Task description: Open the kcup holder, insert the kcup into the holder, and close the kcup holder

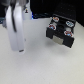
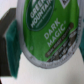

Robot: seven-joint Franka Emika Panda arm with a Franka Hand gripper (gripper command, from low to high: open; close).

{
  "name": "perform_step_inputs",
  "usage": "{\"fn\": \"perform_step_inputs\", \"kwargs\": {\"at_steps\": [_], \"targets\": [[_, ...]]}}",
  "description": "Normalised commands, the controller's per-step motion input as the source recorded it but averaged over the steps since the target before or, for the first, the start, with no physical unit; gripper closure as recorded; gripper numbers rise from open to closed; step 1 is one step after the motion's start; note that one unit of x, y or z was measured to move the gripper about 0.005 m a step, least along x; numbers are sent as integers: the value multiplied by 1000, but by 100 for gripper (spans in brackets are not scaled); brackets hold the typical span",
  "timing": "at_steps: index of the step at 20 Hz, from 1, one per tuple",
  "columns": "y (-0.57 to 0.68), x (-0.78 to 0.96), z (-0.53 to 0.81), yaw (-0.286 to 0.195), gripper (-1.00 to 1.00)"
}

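Note:
The kcup [image 2: 47, 30] fills the wrist view: a round pod with a green lid printed in white, and a white rim. Teal fingers [image 2: 9, 36] press on it from both sides, so my gripper [image 2: 45, 42] is shut on it. In the exterior view my gripper [image 1: 20, 48] hangs low over the white table at the exterior view's left, and the pod is hidden there. The black kcup holder [image 1: 61, 34] stands at the exterior view's right, well apart from the gripper. Its tray is pulled out toward the front.
Several pods with white-and-reddish tops [image 1: 55, 21] sit in the holder's tray slots. A dark block [image 1: 65, 7] rises behind the holder. The white table [image 1: 40, 65] spreads between the gripper and the holder.

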Motion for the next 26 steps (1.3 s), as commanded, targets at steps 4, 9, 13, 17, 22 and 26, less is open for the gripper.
{"fn": "perform_step_inputs", "kwargs": {"at_steps": [4, 9, 13, 17, 22, 26], "targets": [[660, 71, 706, 5, 100], [671, 69, 637, 5, 100], [677, 47, 473, 3, 100], [680, 36, 394, 1, 100], [685, 56, 333, 4, 100], [662, 16, 215, 19, 100]]}}
